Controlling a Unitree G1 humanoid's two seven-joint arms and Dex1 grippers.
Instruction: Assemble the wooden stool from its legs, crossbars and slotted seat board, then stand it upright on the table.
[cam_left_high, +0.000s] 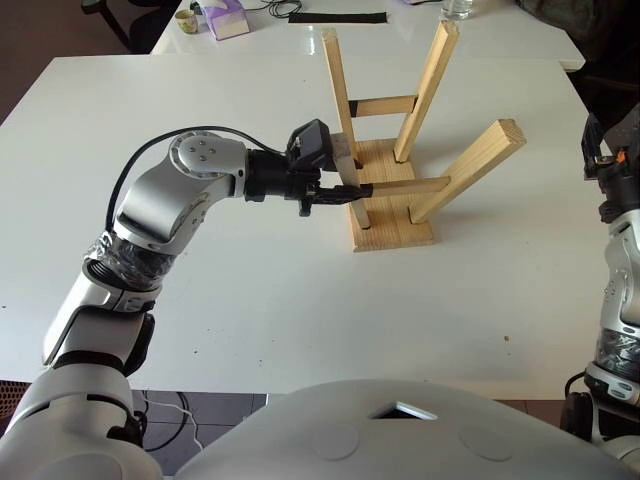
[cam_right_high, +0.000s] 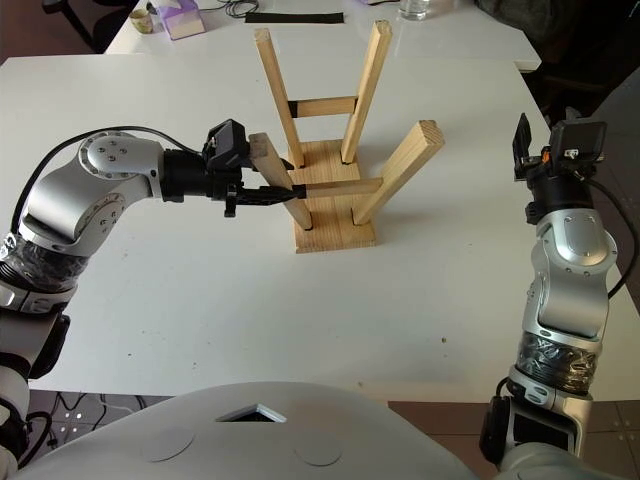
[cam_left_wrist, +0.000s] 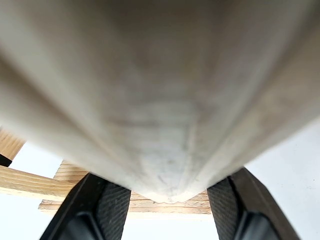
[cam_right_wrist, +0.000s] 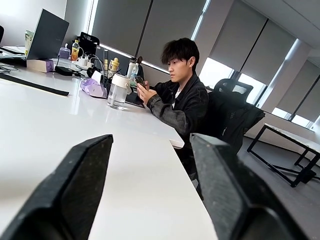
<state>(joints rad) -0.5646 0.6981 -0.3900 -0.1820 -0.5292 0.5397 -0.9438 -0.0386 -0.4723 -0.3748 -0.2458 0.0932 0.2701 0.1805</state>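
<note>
The wooden stool lies upside down, its slotted seat board (cam_left_high: 392, 218) flat on the white table (cam_left_high: 250, 290). Two far legs (cam_left_high: 335, 80) (cam_left_high: 427, 90) stand up, joined by a crossbar (cam_left_high: 382, 106). The near right leg (cam_left_high: 470, 170) leans outward, and a second crossbar (cam_left_high: 405, 186) runs from it to the near left leg (cam_left_high: 356, 205). My left gripper (cam_left_high: 338, 192) is shut on that near left leg (cam_left_wrist: 160, 100), with its dark fingers (cam_left_wrist: 100, 210) on either side. My right gripper (cam_right_high: 535, 150) is raised at the table's right edge, open (cam_right_wrist: 150, 190) and empty.
A second table at the back holds a tissue box (cam_left_high: 225, 18), a cup (cam_left_high: 186, 20), a black strip (cam_left_high: 337, 17) and a glass (cam_left_high: 456, 8). Bare tabletop lies left of and in front of the stool.
</note>
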